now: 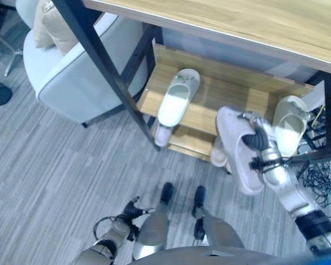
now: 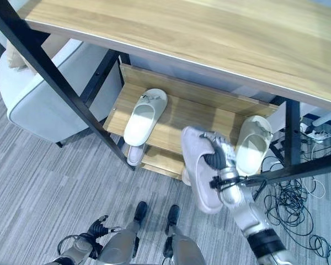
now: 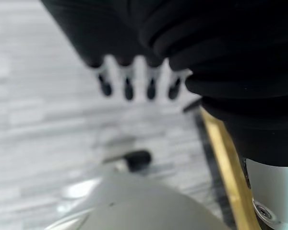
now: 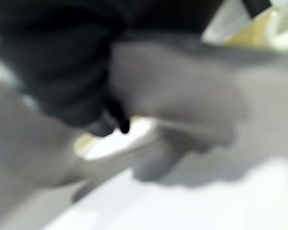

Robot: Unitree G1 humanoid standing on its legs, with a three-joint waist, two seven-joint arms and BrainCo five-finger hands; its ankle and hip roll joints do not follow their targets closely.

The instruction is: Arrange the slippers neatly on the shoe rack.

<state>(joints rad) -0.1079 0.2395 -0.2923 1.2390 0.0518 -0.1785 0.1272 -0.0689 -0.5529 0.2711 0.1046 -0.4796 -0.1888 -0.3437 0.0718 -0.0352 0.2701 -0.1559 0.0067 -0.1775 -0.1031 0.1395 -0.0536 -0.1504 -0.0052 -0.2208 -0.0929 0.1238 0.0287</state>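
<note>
We are carrying a pale grey slipper (image 2: pixel 199 168) in our right hand (image 2: pixel 219 159), fingers curled round its edge, holding it in the air in front of the wooden shoe rack (image 2: pixel 183 113), between a white slipper (image 2: pixel 144 116) lying on the upper shelf and a second white slipper (image 2: pixel 252 143) at the shelf's right end. Our left hand (image 1: pixel 131 210) is hanging low near the floor with fingers relaxed and holding nothing. We judge the placing step is in hand: the next move calls for lowering the grey slipper flat onto the lower shelf, toe inward, without nudging either.
</note>
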